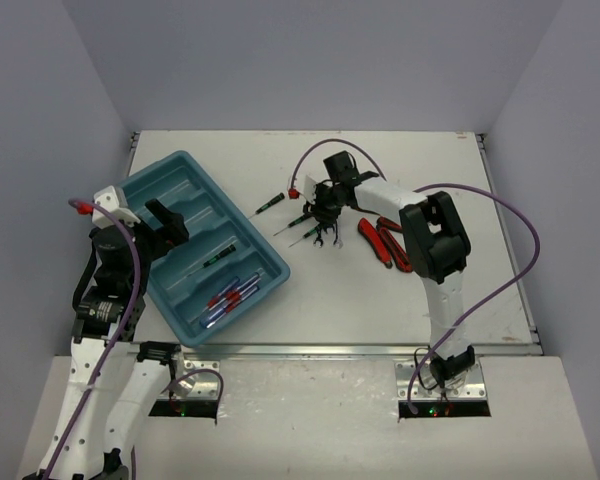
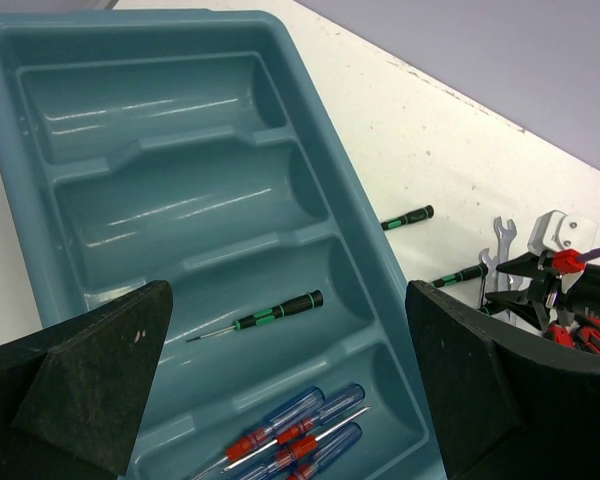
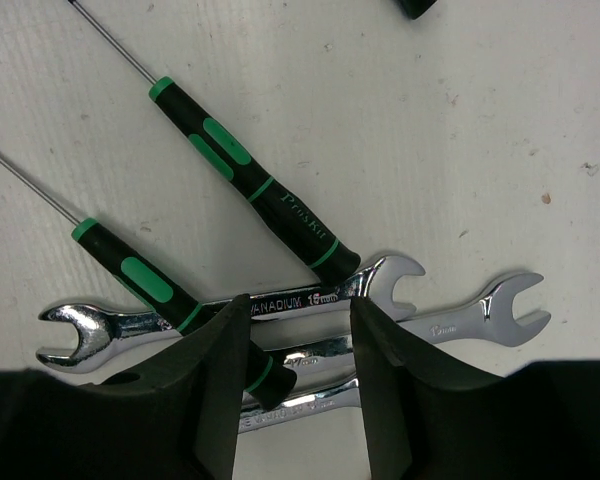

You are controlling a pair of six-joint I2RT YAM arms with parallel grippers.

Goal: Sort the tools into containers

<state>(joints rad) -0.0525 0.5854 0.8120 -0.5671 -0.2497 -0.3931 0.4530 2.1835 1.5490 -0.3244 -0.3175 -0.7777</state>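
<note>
Wrenches (image 3: 310, 300) lie mid-table, touching two black-handled screwdrivers (image 3: 245, 185). The right gripper (image 3: 302, 305) is down over them, jaws partway apart, though I can't quite tell if it touches anything. Tray (image 1: 180, 165) sits by the table's (image 1: 430, 160) left edge, with blue-and-red screwdrivers (image 1: 228, 298) in its nearest compartment. Left gripper (image 1: 165, 222) hovers over it, spread wide.

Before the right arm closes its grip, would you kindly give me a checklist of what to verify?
1. Right gripper over a tool: ok, above a black-handled screwdriver.
2. Jaws centred on it: not ok, only its butt lies between them; the rest of the handle runs off to one side.
3. Nothing else between the jaws: not ok, wrenches cross there.
4. Destination compartment in the tray: ok, a matching screwdriver lies alone in one.
5. Left gripper out of the way: ok, open above the tray.
</note>
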